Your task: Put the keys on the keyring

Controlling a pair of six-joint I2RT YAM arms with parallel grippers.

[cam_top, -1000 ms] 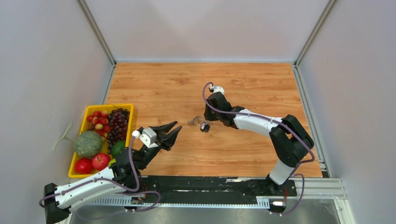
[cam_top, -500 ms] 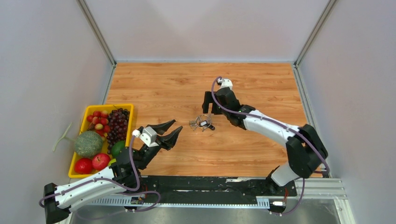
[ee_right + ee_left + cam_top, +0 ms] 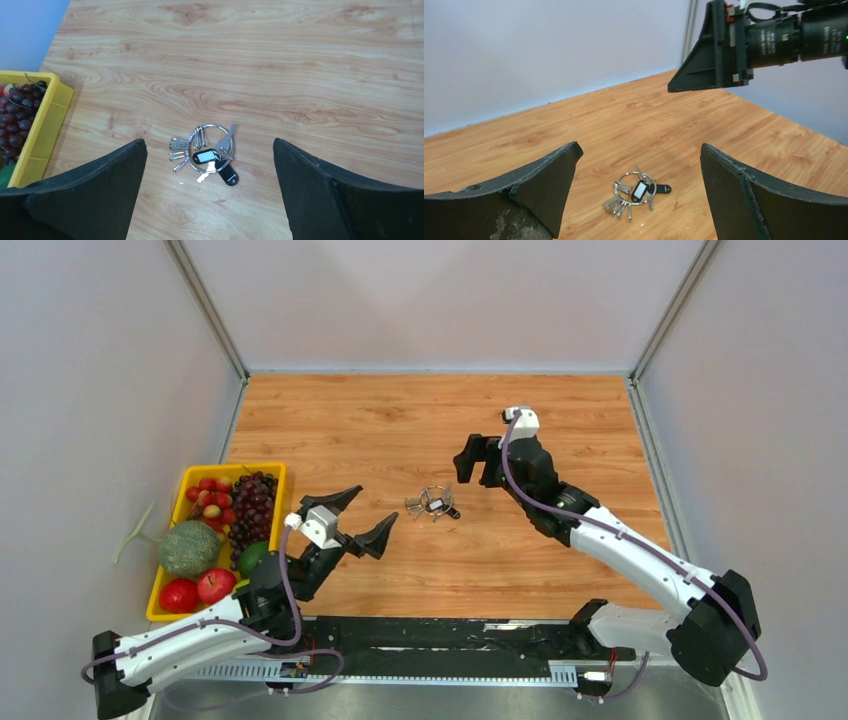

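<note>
The keyring [image 3: 430, 504] lies flat on the wooden table [image 3: 400, 420], a thin silver ring [image 3: 210, 125] with a fan of small silver keys [image 3: 179, 149]. A black key tag and a black fob lie over its near edge, touching it; whether they are threaded on I cannot tell. My left gripper [image 3: 372, 510] hangs open to the left of the keyring, which shows between its fingers [image 3: 639, 150]. My right gripper [image 3: 478, 466] is open, raised up and to the right of it [image 3: 209, 142]. Neither gripper holds anything.
A yellow tray [image 3: 216, 469] of fruit, with grapes [image 3: 252, 502], apples and a melon [image 3: 188, 547], stands at the left edge. Grey walls close in the table on three sides. The right gripper's finger [image 3: 704, 60] shows high in the left wrist view.
My right gripper has opened, let go of the keys and pulled back up and to the right. The keyring now lies free. My left gripper has opened wider.
</note>
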